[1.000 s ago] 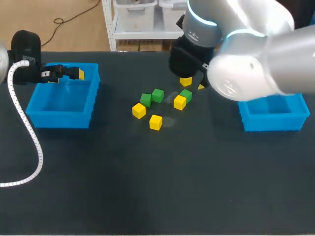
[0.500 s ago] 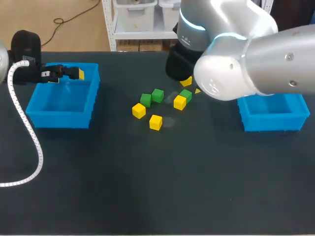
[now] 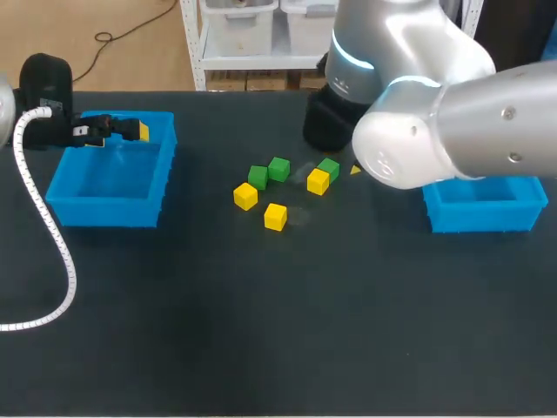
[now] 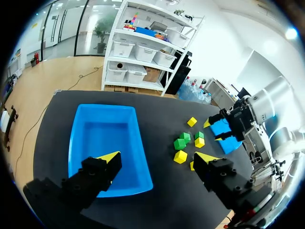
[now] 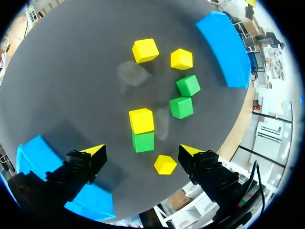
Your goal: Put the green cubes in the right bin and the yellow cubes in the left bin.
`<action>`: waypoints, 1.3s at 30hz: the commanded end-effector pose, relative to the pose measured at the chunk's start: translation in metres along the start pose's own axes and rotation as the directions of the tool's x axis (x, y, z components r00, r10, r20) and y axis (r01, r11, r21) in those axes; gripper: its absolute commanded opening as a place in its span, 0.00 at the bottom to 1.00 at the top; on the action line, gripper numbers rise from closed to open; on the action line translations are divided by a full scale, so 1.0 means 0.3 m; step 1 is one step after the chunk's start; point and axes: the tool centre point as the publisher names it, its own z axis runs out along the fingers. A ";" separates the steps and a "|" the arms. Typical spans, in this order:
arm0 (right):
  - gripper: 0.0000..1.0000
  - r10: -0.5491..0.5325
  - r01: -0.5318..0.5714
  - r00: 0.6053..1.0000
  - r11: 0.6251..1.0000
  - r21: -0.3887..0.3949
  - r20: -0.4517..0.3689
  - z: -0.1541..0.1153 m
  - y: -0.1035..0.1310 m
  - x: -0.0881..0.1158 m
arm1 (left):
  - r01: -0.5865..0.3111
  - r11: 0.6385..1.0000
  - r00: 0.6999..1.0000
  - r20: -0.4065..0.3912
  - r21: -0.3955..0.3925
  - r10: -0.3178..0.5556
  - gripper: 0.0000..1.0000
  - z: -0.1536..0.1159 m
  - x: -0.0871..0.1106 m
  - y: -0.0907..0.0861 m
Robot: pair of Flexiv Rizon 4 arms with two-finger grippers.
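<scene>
While left gripper [image 4: 157, 156] and right gripper [image 5: 142, 150] gape empty, apparently 7 cubes [image 5: 141, 120] dot the dark table [image 3: 261, 331].

Matt black worktop [image 3: 261, 348], fine-grained, no shine, with a few pale dull smudges [image 5: 131, 74] among the cubes. Blue plastic left bin [image 3: 109, 209] and right bin [image 3: 483, 216], smooth walls, soft sheen inside. Both yellow cubes [image 3: 275, 216] and green cubes [image 3: 278, 169] are solid colour with smooth faces, matt to faintly satin; plastic or foam, cannot tell. Glossy silver-white right arm [image 3: 452, 113], smooth shell, bright highlights, matt black wrist section. White ribbed plastic cable sleeve [image 3: 48, 235] on the other arm. Hard matt black left gripper [image 4: 157, 156] and right gripper [image 5: 142, 150], tips flat yellow, not shiny.
</scene>
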 end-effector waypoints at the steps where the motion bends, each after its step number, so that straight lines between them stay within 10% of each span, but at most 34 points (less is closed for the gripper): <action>1: 1.00 -0.001 0.001 1.000 1.000 -0.009 0.019 0.032 -0.026 0.009 | -0.002 1.000 1.000 0.007 0.010 0.002 1.00 -0.001 0.005 0.006; 39: 1.00 0.037 -0.034 0.997 0.998 -0.046 0.075 0.160 0.004 0.008 | -0.002 1.000 1.000 0.007 0.010 0.002 1.00 -0.001 0.005 0.006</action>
